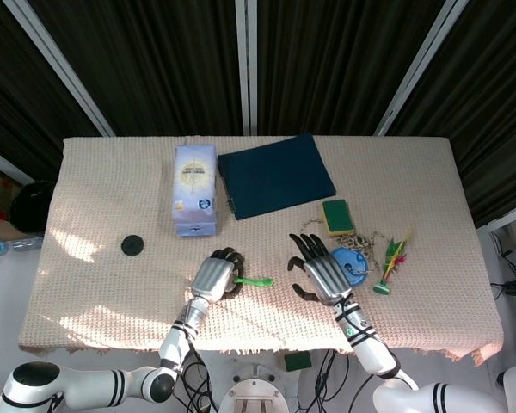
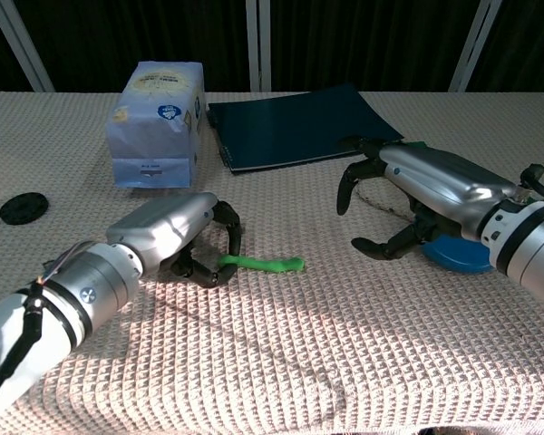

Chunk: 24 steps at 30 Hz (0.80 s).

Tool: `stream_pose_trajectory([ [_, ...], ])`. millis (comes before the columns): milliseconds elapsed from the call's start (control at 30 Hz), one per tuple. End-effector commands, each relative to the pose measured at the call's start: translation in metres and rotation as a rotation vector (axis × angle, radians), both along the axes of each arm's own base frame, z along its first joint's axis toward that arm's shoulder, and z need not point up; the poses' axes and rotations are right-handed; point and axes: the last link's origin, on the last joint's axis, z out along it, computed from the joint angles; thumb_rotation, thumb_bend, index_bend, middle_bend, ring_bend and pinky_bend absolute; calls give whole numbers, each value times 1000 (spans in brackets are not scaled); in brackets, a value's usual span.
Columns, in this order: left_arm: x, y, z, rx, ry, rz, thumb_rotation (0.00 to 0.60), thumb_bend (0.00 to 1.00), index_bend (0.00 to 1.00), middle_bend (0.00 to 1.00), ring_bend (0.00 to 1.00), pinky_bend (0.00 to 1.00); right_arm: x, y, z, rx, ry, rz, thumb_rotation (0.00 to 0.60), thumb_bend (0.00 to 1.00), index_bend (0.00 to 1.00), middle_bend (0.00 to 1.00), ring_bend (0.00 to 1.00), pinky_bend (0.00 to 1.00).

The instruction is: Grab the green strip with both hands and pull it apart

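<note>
The green strip [image 1: 256, 281] [image 2: 267, 264] lies on the woven tablecloth, its free end pointing to the right. My left hand [image 1: 215, 276] [image 2: 177, 235] grips the strip's left end, with dark fingers curled around it. My right hand [image 1: 320, 274] [image 2: 415, 196] hovers open to the right of the strip, fingers spread and curved downward. A gap of cloth separates it from the strip's free end.
A pale blue box [image 1: 195, 189] [image 2: 158, 111] and a dark notebook [image 1: 275, 176] [image 2: 299, 124] lie at the back. A green-yellow sponge [image 1: 337, 217], a blue disc [image 1: 353, 266] [image 2: 458, 256], a cord and a feathered toy [image 1: 391, 258] sit near the right hand. A black cap [image 1: 132, 245] [image 2: 23, 208] lies far left.
</note>
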Motion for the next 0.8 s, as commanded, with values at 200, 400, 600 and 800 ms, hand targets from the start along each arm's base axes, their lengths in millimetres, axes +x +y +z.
stream_pose_trajectory([
  [200,0,0,0,-10,-10,2,581,360,540,303,170,228,7,-5,-18,57,-22,-10,600,290,474,0,0,0],
  [400,0,0,0,-12,-11,2,579,361,540,303,170,228,13,-10,-29,85,-20,2,600,290,476,0,0,0],
  [600,-1,0,1,-13,-4,6,581,360,540,303,170,228,16,-14,-38,111,-14,-2,600,290,477,3,0,0],
  [800,-2,1,1,-14,-2,9,579,361,540,303,169,228,17,-16,-44,125,-15,-6,600,290,478,4,0,0],
])
